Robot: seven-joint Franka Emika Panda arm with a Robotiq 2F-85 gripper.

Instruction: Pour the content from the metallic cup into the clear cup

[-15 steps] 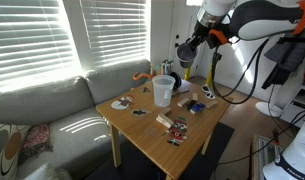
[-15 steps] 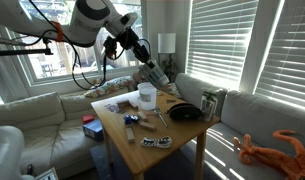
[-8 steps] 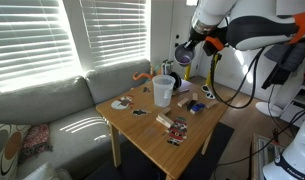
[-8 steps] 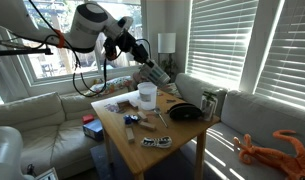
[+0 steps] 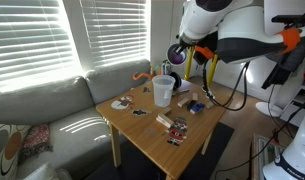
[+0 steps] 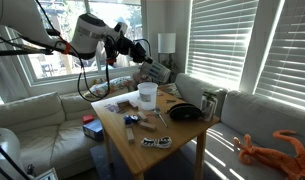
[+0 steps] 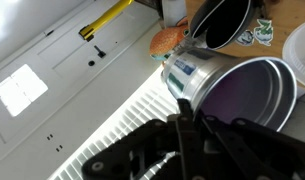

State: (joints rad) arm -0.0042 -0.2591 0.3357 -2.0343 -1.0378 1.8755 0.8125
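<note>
Silver-grey and tipped sideways, the metallic cup (image 7: 227,88) sits clamped in the gripper (image 6: 150,70); the wrist view shows its open mouth. Below the gripper stands the clear cup (image 6: 147,95).

open air over the clear cup (image 6: 147,95) for me to pass — dark case (image 6: 185,113) near it, small clutter (image 6: 133,120) low around

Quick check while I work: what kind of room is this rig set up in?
Most likely a home living room: a light grey fabric sofa sits under white horizontal window blinds, and the work surface is a small square wooden table scattered with small items, not a lab bench.
</note>
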